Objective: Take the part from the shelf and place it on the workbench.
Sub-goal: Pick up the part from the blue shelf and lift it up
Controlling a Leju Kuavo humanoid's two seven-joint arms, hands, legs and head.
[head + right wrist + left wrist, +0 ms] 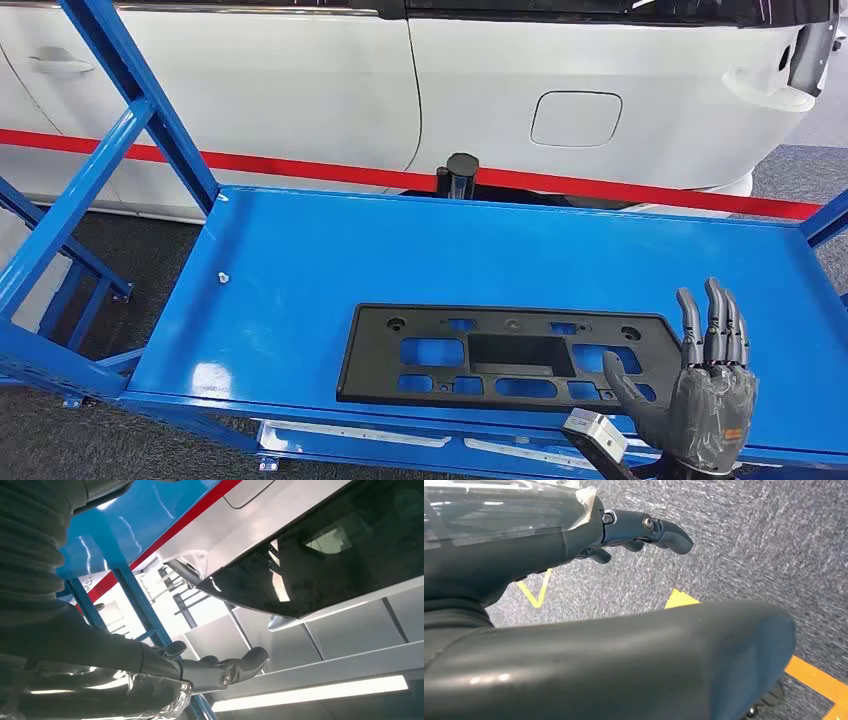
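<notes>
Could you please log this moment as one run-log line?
phase: standing still | right hand: open, beside black part | part: flat on blue shelf

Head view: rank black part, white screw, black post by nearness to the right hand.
From the right hand:
1. Black part, on the shelf, just beside the hand.
2. Black post, behind the shelf's far edge.
3. White screw, near the shelf's left edge.

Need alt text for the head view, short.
A flat black plastic part with rectangular cutouts lies on a blue metal shelf, near its front edge. The robot's right hand is raised by the part's right end, fingers spread and holding nothing. Behind the shelf stands a white car and a red stripe.
</notes>
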